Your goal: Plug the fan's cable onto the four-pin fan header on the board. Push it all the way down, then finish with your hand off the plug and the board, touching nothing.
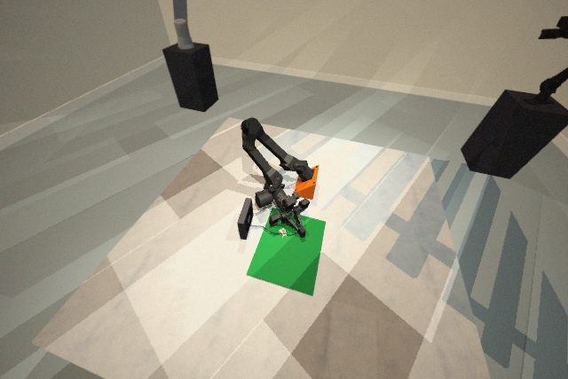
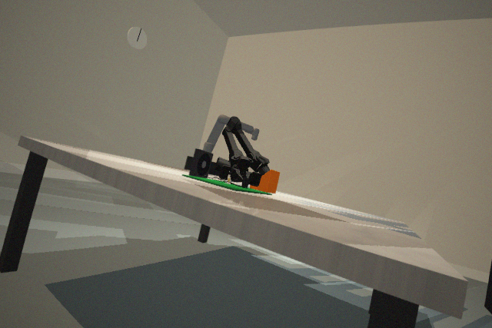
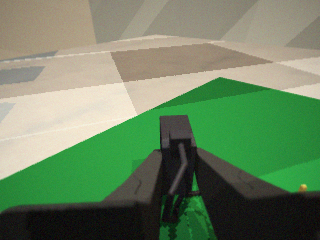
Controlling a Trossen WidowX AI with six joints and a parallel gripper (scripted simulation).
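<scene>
The green board [image 1: 288,264] [image 3: 250,135] lies flat on the table. The fan [image 1: 245,219] [image 2: 203,164], black and square, stands upright beside it. Its thin dark cable [image 1: 262,227] runs over the board to my gripper. My gripper [image 1: 301,232] [image 2: 244,183] [image 3: 177,155] is low over the board, shut on the black plug [image 3: 175,127], which stands between the fingertips in the wrist view. The wires bend down below it. The four-pin header is not discernible, so I cannot tell how deep the plug sits.
A small cream piece [image 1: 282,232] [image 2: 229,179] stands on the board near the cable; its yellowish tip [image 3: 303,188] shows at the right of the wrist view. An orange block [image 1: 307,188] [image 2: 271,181] stands behind the board, close to the arm.
</scene>
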